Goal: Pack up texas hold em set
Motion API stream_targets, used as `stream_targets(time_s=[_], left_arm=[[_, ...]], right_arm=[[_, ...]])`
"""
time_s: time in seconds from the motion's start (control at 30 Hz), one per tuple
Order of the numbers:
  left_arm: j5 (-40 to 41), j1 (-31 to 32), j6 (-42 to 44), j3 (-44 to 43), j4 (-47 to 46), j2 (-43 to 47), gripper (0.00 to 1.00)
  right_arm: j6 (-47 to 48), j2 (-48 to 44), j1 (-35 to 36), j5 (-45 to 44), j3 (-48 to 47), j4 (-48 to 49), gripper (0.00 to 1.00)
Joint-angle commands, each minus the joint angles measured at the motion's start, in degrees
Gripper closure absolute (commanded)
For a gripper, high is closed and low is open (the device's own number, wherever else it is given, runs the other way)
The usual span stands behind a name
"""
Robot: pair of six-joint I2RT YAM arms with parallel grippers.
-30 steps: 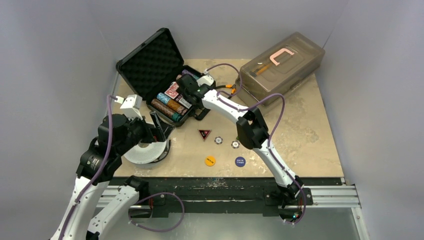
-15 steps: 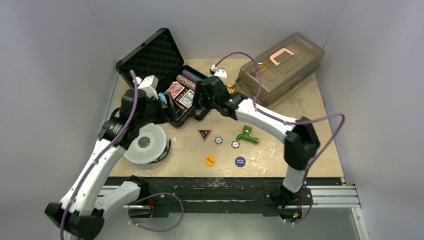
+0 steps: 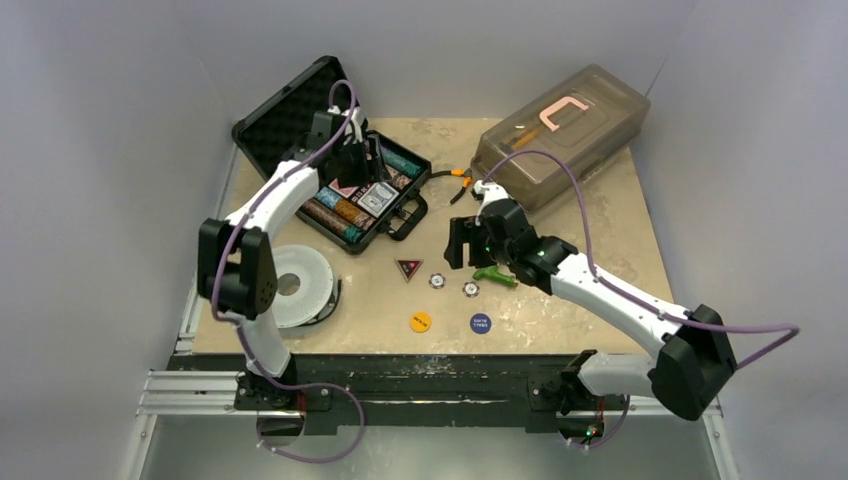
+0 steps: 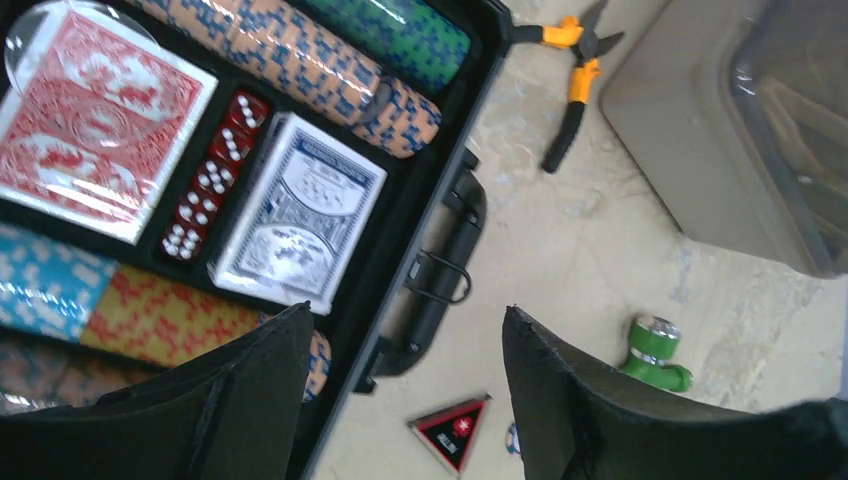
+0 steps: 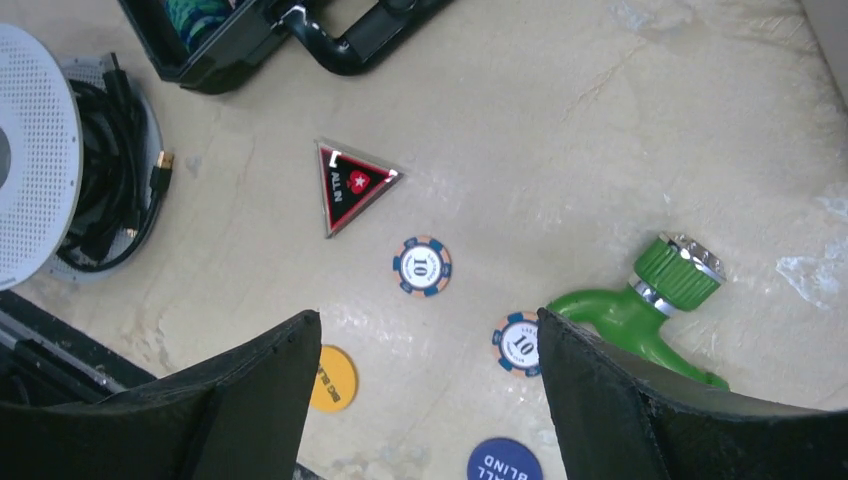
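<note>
The small black hard case [image 3: 290, 120] sits open back-left on the beige worktop [image 3: 600, 260], coloured chip rows [image 3: 345, 212] inside. Still loose: dark triangle marker [image 3: 408, 268], two striped chips [image 3: 437, 280], yellow round button [image 3: 420, 321], blue round button [image 3: 481, 323]. Left claw [image 4: 405, 335] and right claw [image 5: 430, 335] gape, empty.

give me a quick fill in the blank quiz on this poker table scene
The two loose chips each show the number ___.
In the case, a row of ___ lies between the red deck and the blue deck.
Both the left gripper and the right gripper are ___.
Missing words: 10, dice, open.
</note>
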State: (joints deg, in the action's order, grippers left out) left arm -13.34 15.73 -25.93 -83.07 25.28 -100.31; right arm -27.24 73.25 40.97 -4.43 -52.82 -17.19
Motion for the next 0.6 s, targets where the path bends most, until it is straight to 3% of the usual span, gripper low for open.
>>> stream_targets(time_s=[0.0, 0.2, 0.57], left_arm=[[-4.0, -2.4, 6.6, -11.0, 3.0, -8.4, 0.32], [-4.0, -2.7, 9.0, -21.4, 8.0, -19.1, 0.36], [-1.6, -2.9, 7.6, -26.7, 11.2, -27.2, 0.44]], right_arm=[[2.5, -5.6, -0.3, 2.8, 3.2, -0.3, 0.23], [3.0, -8.5, -0.8, 4.0, 6.4, 1.1, 0.23], [5.4, -7.8, -2.8, 4.2, 5.0, 1.2, 0.22]])
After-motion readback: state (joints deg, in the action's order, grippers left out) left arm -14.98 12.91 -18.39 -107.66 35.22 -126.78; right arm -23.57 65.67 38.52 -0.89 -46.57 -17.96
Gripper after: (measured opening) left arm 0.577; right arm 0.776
